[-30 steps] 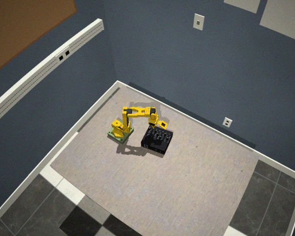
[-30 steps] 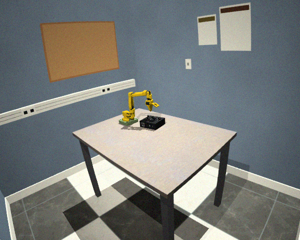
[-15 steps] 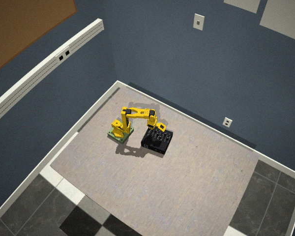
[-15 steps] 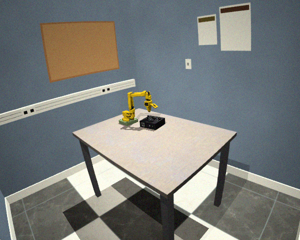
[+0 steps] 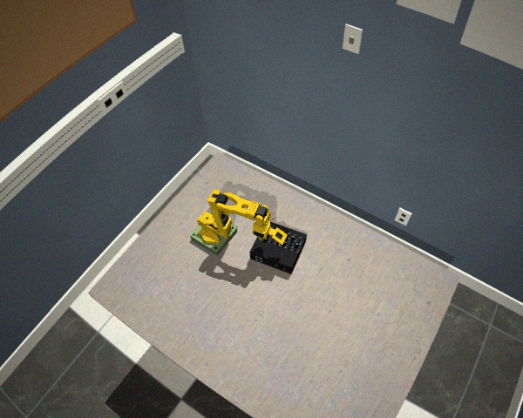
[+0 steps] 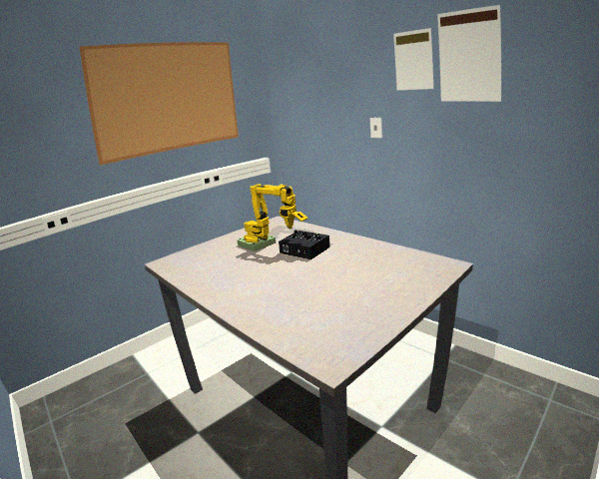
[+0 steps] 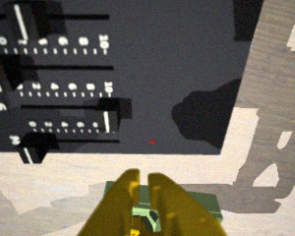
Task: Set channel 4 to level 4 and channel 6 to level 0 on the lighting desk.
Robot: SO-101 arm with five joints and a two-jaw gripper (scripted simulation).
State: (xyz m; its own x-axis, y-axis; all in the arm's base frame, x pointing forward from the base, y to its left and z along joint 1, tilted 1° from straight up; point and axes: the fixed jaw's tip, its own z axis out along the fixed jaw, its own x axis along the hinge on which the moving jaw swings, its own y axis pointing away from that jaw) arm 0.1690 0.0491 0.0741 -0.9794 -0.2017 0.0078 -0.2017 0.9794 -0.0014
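A small yellow jointed arm (image 6: 265,198) is bending over a black box-shaped lighting desk (image 6: 303,243), both sitting on a pale wooden table (image 6: 340,309).

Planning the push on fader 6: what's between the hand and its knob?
Wrist view: between the hand and fader 6 knob lie the master slot, bare desk panel and a table strip. The master knob sits left.
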